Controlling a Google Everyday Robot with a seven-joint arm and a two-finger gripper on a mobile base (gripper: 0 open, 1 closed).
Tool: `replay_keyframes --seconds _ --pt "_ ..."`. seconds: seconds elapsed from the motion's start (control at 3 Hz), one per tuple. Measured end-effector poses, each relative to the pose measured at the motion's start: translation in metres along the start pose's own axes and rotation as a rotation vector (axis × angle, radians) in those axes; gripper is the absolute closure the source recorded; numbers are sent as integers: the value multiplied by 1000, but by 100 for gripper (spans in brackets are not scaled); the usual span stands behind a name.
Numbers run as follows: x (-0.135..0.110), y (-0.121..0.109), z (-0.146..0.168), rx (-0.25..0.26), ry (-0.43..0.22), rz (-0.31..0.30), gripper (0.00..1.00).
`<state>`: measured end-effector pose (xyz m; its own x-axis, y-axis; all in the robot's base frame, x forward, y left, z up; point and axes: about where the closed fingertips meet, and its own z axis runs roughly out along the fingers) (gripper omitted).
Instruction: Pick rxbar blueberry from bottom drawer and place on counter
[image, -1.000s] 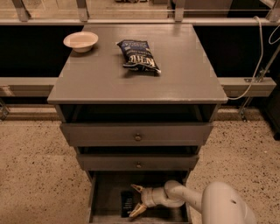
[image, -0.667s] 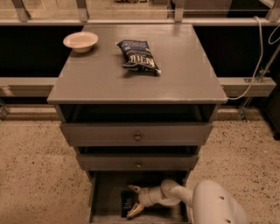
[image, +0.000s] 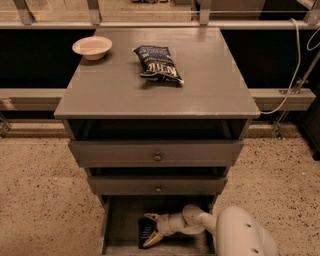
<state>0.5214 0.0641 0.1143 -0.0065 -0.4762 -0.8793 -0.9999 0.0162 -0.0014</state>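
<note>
The bottom drawer (image: 117, 225) is pulled open at the foot of the grey cabinet. The rxbar blueberry (image: 145, 229), a small dark wrapper with pale lettering, lies flat on the drawer floor near its middle. My gripper (image: 151, 230) reaches into the drawer from the right, low over the bar. Its fingers are spread, one tan fingertip (image: 151, 241) at the bar's near side and the other at its far side. I cannot tell if they touch the bar. The counter (image: 115, 90) is the cabinet's flat grey top.
A dark crinkled chip bag (image: 158, 63) lies on the counter's middle back, and a pale bowl (image: 92, 47) sits at its back left corner. Two shallower knobbed drawers (image: 157, 156) overhang the bottom drawer. My white arm (image: 240, 232) fills the lower right. A cable (image: 295, 60) hangs at the right.
My arm's white body has shifted a little to the left. The gripper stays over the bar in the bottom drawer, and the bar has not moved.
</note>
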Motion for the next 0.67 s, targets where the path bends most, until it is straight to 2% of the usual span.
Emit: replay_keyframes --seconds 0.33,0.67 --pt "1 0 2 -5 -2 -1 22" --pt "3 1 2 -9 -5 -2 45"
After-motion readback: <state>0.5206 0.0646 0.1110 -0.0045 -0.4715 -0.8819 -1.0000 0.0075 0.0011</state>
